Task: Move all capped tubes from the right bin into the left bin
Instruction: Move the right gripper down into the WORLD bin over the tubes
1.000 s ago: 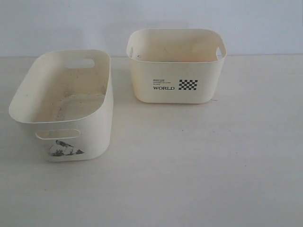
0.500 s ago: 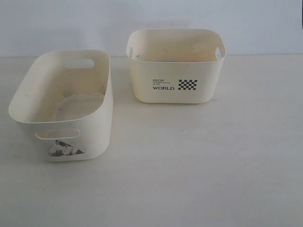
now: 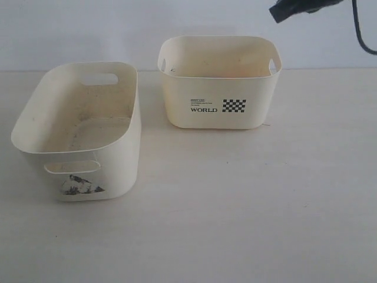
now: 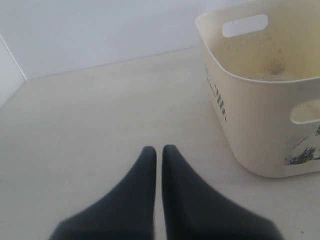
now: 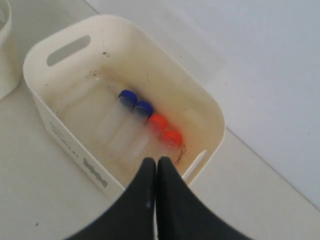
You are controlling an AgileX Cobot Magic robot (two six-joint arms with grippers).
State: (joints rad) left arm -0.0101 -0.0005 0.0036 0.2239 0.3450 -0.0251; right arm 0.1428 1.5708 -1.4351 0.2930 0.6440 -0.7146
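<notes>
On the table [image 3: 235, 206]: pale beige matte top, with two cream tubs standing apart on it.
Behind it: plain bluish-white wall [image 3: 88, 29].
Right bin [image 3: 218, 94]: four capped tubes [image 5: 140, 125] lie side by side on its floor, two with blue caps and two with orange-red.
Left bin [image 3: 126, 153]: scuffed, speckled floor.
Left gripper [image 4: 159, 150]: fingers pressed together, empty, over the table near the left bin.
Right gripper [image 5: 156, 162]: fingers together, empty, above the right bin's rim.
</notes>
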